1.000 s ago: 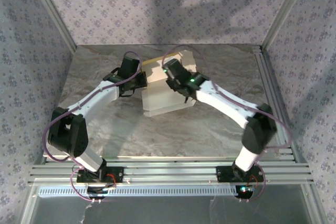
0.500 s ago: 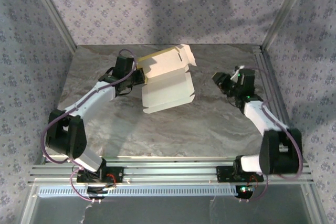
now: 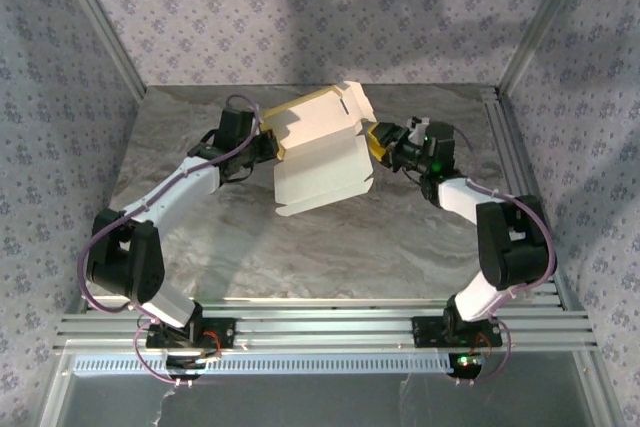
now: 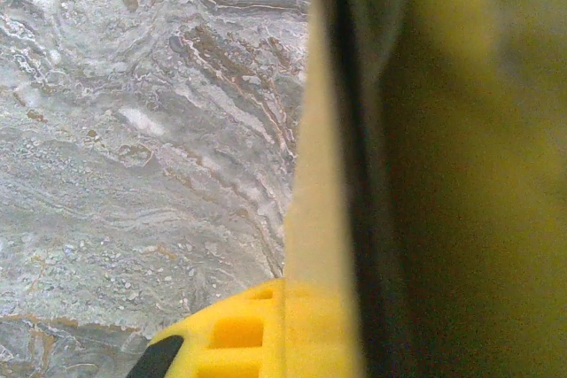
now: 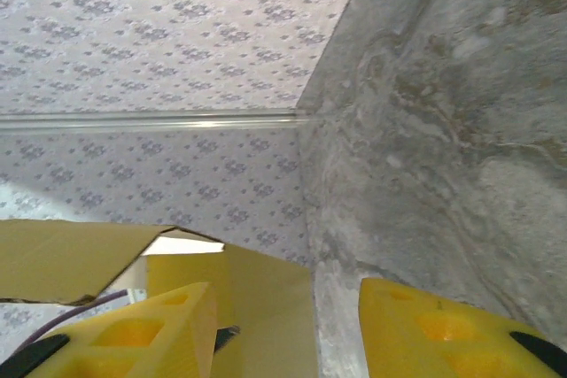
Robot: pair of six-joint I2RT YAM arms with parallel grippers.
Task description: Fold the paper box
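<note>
The paper box (image 3: 320,162) lies half open in the middle of the table, white side up, with its far panel tilted upward and a yellow rim along the left. My left gripper (image 3: 265,144) is shut on that left edge. In the left wrist view the yellow card (image 4: 314,174) runs straight up from the clamped gripper (image 4: 310,325). My right gripper (image 3: 380,142) sits at the box's right edge, open. In the right wrist view a yellow flap (image 5: 257,298) stands inside the gripper (image 5: 292,329), close to the left finger (image 5: 168,329), with a gap to the right one.
The marble tabletop (image 3: 330,247) is bare in front of the box. Aluminium rails run along the right side (image 3: 512,157) and the near edge (image 3: 330,327). Patterned walls (image 3: 300,17) close in the back and both sides.
The right arm left the top of the box, swung out to the right, then came back to the box's right edge with wider jaws. The box's far panel has lifted. The left gripper kept its hold.
</note>
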